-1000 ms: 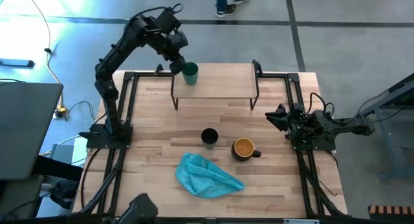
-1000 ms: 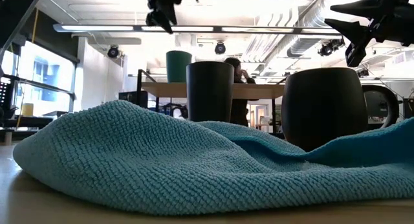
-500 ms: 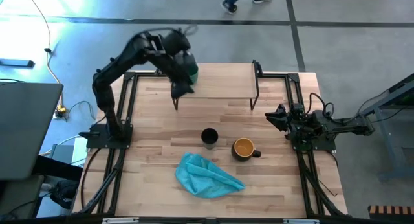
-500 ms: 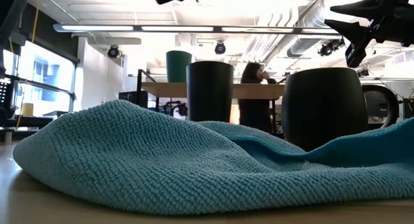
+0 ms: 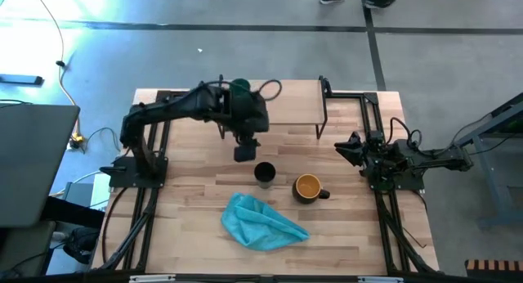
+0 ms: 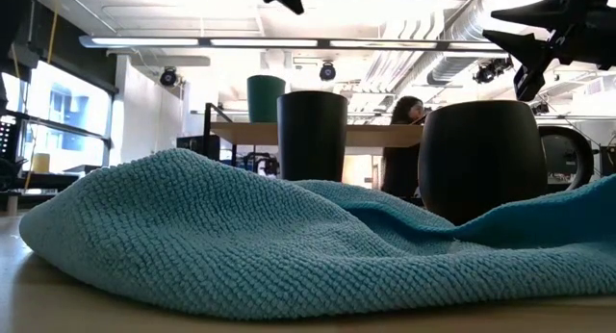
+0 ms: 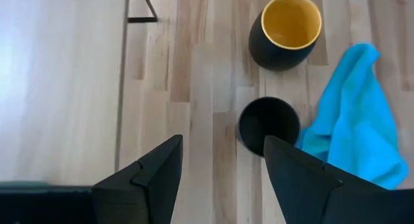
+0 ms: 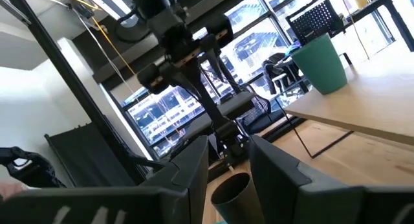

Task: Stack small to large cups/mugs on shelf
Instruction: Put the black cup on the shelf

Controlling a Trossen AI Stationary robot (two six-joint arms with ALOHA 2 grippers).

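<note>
Left gripper (image 5: 245, 153) has swung from the shelf (image 5: 286, 103), where the green cup (image 8: 321, 62) stands, toward the black cup (image 5: 264, 173), fingers (image 7: 149, 179) spread and empty; a misaligned descent could topple it.

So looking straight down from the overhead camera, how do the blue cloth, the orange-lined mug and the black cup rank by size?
From largest to smallest in the high view:
1. blue cloth, easily the widest.
2. orange-lined mug, wider across, plus its handle.
3. black cup, the narrowest opening.
All three sit on the tabletop, so the comparison looks fair.
</note>
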